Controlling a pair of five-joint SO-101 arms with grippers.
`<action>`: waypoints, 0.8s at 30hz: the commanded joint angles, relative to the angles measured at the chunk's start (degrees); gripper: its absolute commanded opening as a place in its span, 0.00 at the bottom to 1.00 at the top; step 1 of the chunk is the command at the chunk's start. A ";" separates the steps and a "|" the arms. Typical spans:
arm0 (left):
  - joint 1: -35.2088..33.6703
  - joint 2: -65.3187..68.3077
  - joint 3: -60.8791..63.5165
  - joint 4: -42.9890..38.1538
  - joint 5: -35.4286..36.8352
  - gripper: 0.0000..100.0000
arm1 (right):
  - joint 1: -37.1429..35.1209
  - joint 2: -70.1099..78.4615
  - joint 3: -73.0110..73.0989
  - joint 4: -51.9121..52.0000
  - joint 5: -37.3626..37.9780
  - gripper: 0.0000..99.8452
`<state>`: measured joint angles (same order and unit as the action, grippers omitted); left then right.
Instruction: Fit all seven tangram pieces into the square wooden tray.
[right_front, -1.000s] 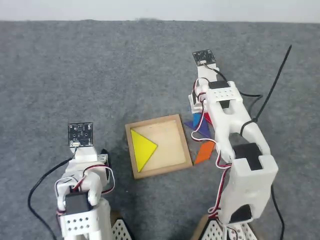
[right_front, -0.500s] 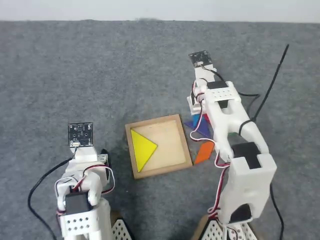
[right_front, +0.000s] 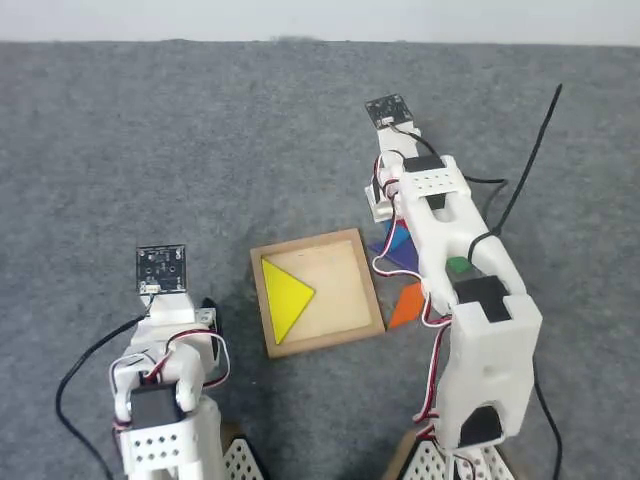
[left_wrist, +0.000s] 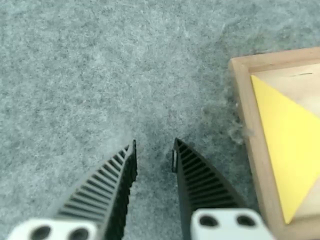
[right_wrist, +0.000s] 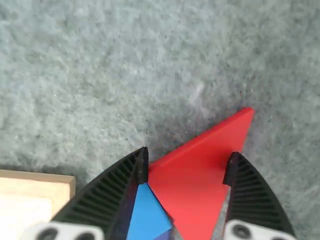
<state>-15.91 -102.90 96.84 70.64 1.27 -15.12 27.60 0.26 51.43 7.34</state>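
One piece sits in the tray (right_front: 305, 241) so far: the yellow triangle (right_front: 283, 297), lying against the wall on the left arm's side, with bare wood across the rest of the floor.

The right end effector (right_wrist: 187, 157) has its jaws pressed against the two slanting sides of the red triangle (right_wrist: 200, 172), so I judge that piece gripped. Its sharp corner points away from the wrist, over bare surface. A blue piece (right_wrist: 147, 215) shows just beside it, between the jaws nearer the wrist.

From this grip the tray lies toward the left arm and a little back toward the arm bases; its wooden corner (right_wrist: 35, 182) is near the jaw on that side. The coming move is likely a short carry across that near wall into the open half, with a turn so a straight edge meets the wood.

The orange piece (right_front: 406, 305) and green piece (right_front: 458, 264) lie on the surface beside the right arm, outside the tray.

The left end effector (left_wrist: 154, 146) has its jaws parted and empty over bare surface, just outside the tray's rim (left_wrist: 240, 100) on the yellow side. The right arm is clearly the one placed for this piece.
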 joint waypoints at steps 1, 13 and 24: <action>-0.35 -0.53 -0.31 0.18 -0.26 0.11 | -0.66 -0.48 -2.11 2.68 1.85 0.25; -0.35 -0.53 -0.31 0.18 -0.26 0.11 | 0.84 -0.48 -2.20 9.19 2.02 0.26; -0.35 -0.53 -0.31 0.18 -0.26 0.11 | 2.42 -1.01 -3.16 10.51 3.25 0.31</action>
<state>-15.91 -102.90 96.84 70.64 1.27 -15.03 27.96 -0.62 60.66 9.80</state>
